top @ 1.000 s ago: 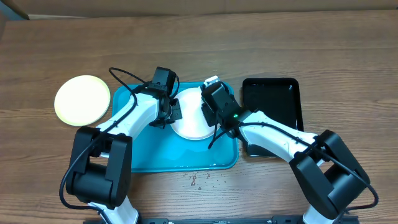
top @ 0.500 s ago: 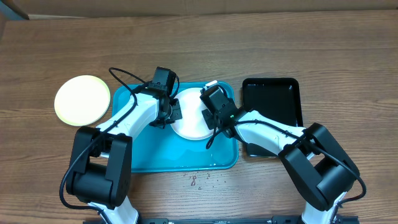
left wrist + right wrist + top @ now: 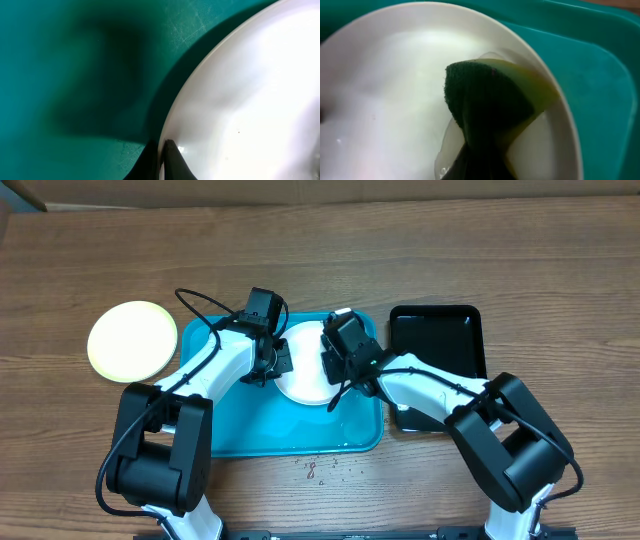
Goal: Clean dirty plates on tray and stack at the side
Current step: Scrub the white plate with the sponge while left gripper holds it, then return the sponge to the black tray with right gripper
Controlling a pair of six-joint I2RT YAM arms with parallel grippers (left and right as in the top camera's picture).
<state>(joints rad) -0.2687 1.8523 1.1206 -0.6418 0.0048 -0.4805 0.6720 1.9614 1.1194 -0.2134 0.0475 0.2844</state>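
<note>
Right gripper (image 3: 338,330) edges left across the white plate (image 3: 305,375)

It clamps a dark green sponge (image 3: 490,100), pressed flat against the plate near the rim. The left gripper (image 3: 162,162) pinches the opposite rim, unmoved. The white plate lies in the upper right part of the turquoise tray (image 3: 250,420). A pale yellow-green plate (image 3: 132,340) sits on the table (image 3: 560,270) just left of the tray, with a black tray (image 3: 440,340) at the right.

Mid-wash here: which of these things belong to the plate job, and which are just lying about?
Job:
white plate under the sponge
sponge
turquoise tray

Lying about:
pale yellow-green plate, left of the tray
black tray
small specks in front of the turquoise tray
</note>
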